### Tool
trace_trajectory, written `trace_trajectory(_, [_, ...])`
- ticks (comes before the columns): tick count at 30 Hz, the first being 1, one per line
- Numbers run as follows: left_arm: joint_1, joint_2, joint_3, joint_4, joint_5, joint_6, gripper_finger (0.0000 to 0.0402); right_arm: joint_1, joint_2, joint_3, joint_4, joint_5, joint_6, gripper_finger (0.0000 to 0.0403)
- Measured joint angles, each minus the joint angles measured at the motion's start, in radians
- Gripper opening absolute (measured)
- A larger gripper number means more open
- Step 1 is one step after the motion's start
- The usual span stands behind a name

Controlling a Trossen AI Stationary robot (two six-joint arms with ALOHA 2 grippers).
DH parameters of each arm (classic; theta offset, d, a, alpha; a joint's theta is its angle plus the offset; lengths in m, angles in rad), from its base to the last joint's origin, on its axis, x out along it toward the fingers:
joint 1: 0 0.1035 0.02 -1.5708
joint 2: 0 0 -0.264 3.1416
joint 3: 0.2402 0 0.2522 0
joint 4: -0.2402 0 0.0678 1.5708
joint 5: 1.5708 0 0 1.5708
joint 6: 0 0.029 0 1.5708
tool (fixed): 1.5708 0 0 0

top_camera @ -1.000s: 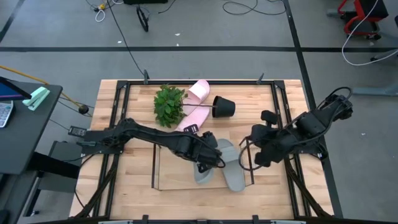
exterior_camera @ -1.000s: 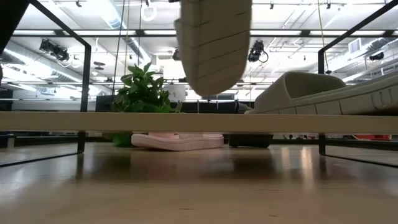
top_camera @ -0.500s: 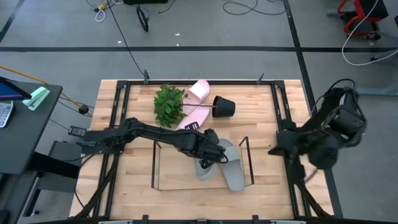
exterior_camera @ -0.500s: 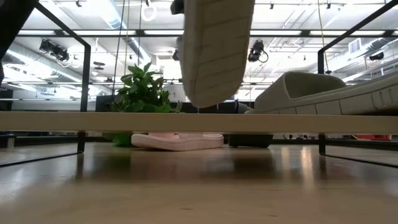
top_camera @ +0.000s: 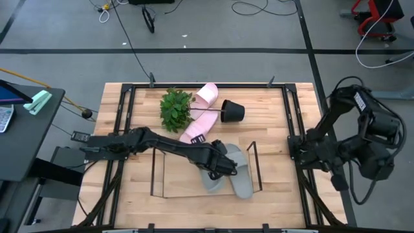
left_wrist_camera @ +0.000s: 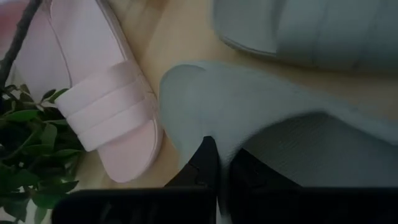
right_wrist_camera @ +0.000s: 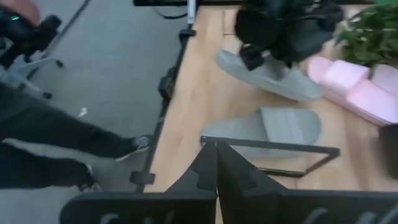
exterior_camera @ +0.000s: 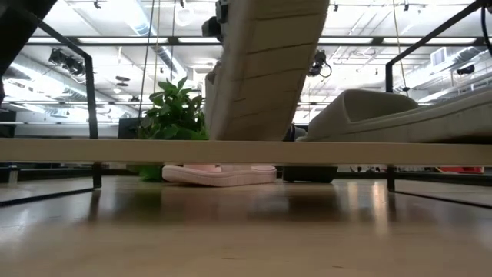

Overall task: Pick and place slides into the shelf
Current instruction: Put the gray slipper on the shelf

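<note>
Wooden table (top_camera: pixel 136 188) in an open lab: black wire shelf (top_camera: pixel 158 194) up front, one grey-green slide (top_camera: pixel 244 183) resting inside. Left gripper (top_camera: pixel 223 167) is clamped on a second grey-green slide (top_camera: pixel 213 178), tilted toe-down, probably to slot beside it. Right gripper (right_wrist_camera: pixel 216 163) pinched together, parked at the right edge; farther back pink slides (top_camera: pixel 202 110), plant (top_camera: pixel 175 109).

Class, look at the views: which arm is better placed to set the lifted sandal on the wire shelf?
Left: its pincer grips the grey-green foam slide sandal over the low black wire shelf; the right pincer, shut, sits at the table's edge.
</note>
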Motion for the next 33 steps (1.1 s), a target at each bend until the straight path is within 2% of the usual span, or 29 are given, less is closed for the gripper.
trace_trajectory(7, [-0.008,0.007,0.000,-0.007,-0.005,0.000,0.0012,0.073,-0.011,-0.076,-0.111,0.106,0.192,0.0001])
trace_trajectory(17, [-0.007,0.007,-0.001,0.007,-0.011,0.032,0.0012,0.126,-0.079,-0.377,-0.072,0.115,0.482,0.0011])
trace_trajectory(24, [-0.006,0.007,-0.003,0.045,-0.011,0.064,0.0012,0.132,-0.113,-0.508,0.039,0.117,0.541,0.0014])
trace_trajectory(33, [0.002,0.038,-0.002,0.097,-0.010,0.111,0.0012,0.131,-0.118,-0.520,0.064,0.181,0.540,0.0015])
